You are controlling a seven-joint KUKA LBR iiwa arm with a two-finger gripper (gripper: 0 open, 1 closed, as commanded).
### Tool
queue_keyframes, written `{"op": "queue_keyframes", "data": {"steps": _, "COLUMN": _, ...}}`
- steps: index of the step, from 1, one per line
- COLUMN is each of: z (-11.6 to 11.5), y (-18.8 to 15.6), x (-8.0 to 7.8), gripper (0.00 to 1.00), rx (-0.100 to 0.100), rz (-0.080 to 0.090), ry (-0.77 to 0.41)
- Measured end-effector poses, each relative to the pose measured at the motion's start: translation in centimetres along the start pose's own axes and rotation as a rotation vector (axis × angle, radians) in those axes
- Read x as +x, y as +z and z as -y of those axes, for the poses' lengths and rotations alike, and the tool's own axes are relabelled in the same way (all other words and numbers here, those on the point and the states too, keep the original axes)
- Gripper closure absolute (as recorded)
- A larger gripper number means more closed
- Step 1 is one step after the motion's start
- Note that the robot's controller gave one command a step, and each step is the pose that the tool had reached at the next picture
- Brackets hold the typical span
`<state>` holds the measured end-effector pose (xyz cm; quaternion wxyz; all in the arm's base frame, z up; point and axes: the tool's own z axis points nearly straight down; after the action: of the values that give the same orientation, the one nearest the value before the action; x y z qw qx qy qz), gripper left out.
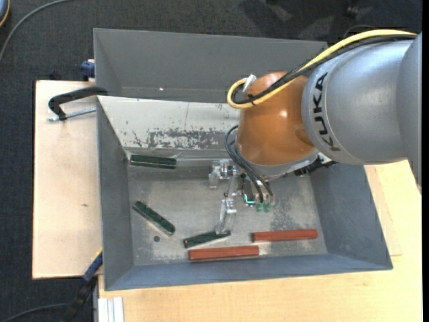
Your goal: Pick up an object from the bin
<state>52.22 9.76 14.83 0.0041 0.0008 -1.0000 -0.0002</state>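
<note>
Gripper (226, 219) low at mid-floor of the bin (114, 200), directly above the right end of the dark green bar (205, 238) | opening: you cannot tell; nothing seen held | long red bar (223, 252) just in front, so a top-down approach likely avoids it | grasp not yet made

one cam, high above bin (201, 66), slight side tilt, arm (365, 106) from right
</note>
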Motion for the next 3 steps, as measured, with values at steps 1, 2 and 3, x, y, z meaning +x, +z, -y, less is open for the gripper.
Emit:
{"op": "queue_keyframes", "data": {"steps": 1, "z": 3.3, "y": 7.5, "x": 2.0, "gripper": 0.0, "rx": 0.002, "rz": 0.001, "ry": -0.078}}
{"op": "queue_keyframes", "data": {"steps": 2, "z": 3.1, "y": 7.2, "x": 1.8, "gripper": 1.0, "rx": 0.0, "rz": 0.007, "ry": -0.079}}
{"op": "queue_keyframes", "data": {"steps": 3, "z": 2.8, "y": -3.9, "x": 1.2, "gripper": 1.0, "rx": -0.002, "rz": 0.022, "ry": -0.035}}
